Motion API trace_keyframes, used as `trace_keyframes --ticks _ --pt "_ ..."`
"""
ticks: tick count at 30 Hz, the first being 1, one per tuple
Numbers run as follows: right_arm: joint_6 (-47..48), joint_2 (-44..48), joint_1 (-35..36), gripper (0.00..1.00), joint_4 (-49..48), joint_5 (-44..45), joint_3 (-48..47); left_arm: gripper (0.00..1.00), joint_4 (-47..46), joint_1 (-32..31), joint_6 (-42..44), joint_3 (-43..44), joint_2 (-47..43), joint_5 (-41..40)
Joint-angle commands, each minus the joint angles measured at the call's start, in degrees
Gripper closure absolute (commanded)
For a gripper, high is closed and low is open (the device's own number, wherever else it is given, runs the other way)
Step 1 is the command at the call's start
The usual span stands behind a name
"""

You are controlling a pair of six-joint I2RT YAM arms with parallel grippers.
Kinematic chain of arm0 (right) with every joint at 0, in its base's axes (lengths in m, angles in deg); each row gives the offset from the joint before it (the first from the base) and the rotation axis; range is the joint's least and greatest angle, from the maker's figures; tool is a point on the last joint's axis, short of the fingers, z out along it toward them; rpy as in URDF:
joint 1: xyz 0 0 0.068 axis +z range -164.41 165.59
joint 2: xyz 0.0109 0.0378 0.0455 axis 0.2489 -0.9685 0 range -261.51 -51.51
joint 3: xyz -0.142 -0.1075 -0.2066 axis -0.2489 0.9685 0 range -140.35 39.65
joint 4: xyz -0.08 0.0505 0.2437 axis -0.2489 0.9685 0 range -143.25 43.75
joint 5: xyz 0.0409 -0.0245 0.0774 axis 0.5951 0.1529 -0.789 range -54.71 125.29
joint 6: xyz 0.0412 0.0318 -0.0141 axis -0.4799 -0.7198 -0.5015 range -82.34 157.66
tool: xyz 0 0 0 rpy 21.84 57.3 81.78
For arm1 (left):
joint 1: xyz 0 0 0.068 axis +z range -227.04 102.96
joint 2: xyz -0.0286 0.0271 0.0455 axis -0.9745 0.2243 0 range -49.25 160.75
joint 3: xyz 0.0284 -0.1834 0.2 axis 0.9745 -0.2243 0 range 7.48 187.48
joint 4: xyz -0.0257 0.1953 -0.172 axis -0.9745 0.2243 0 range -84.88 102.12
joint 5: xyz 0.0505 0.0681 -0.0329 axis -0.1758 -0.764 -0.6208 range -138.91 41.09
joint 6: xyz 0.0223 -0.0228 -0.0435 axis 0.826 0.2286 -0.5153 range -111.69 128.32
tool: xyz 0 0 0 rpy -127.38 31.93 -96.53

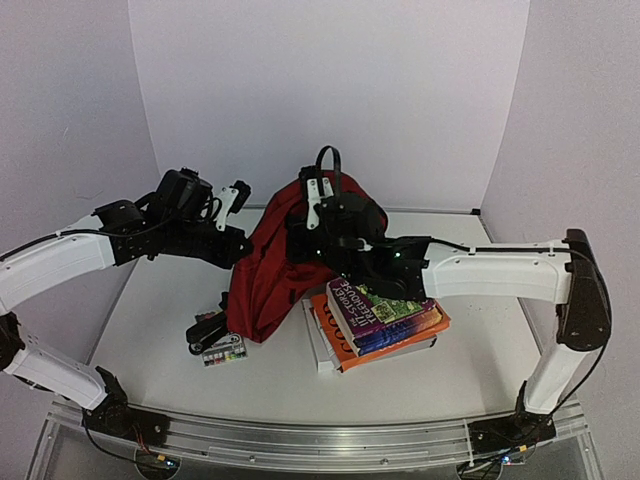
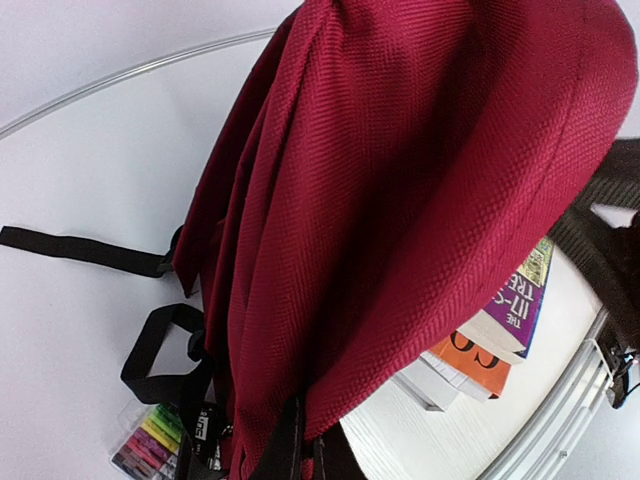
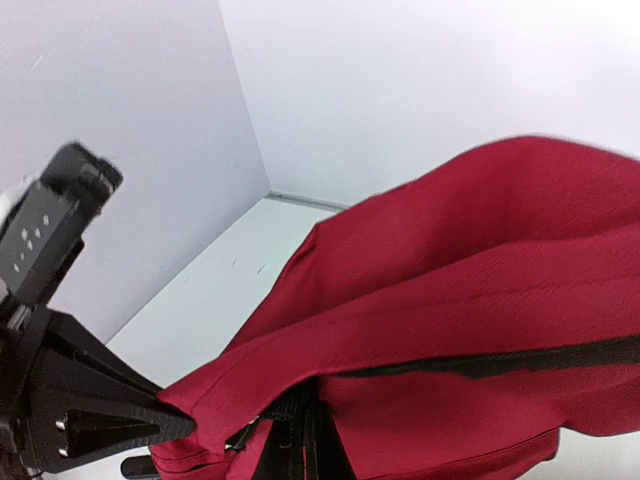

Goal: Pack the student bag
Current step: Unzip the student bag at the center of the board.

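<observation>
The student bag [image 1: 268, 275], dark red with black straps, is held up off the table at the middle, its fabric hanging in folds. My left gripper [image 1: 238, 247] is shut on the bag's left edge; in the right wrist view its black fingertips [image 3: 150, 425] pinch the red hem. My right gripper [image 1: 316, 225] is shut on the top of the bag. In its own view the red cloth [image 3: 470, 300] and a black zipper seam fill the frame over the jaws. Red fabric [image 2: 400, 200] also fills the left wrist view.
A stack of books [image 1: 385, 315] lies right of the bag, a purple one [image 2: 520, 300] on top of an orange one [image 2: 475, 360]. A clear case of coloured markers [image 1: 223, 352] sits by the bag's loose black straps [image 2: 80, 250]. White walls close in behind.
</observation>
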State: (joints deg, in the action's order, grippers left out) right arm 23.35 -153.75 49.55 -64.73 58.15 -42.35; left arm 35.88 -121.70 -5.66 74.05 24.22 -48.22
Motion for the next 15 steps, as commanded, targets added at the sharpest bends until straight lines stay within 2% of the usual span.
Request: trace_keyframes --ticks 1,7,10,15 --pt "3.43 5.22 -0.08 1.00 1.12 13.18 -4.93 1.00 1.88 0.96 -2.08 0.23 -0.33 -6.58" --pt "4.79 3.75 -3.69 1.00 9.27 17.30 -11.37 1.00 3.38 3.69 -3.12 0.50 -0.52 -6.93" --pt "1.39 4.31 -8.01 1.00 12.98 11.65 -11.45 1.00 4.24 4.57 -3.60 0.67 -1.10 -7.41" --pt "-3.91 7.11 -16.30 1.00 14.60 -4.25 -6.16 1.00 4.28 5.58 -3.64 -0.49 -3.29 -7.05"
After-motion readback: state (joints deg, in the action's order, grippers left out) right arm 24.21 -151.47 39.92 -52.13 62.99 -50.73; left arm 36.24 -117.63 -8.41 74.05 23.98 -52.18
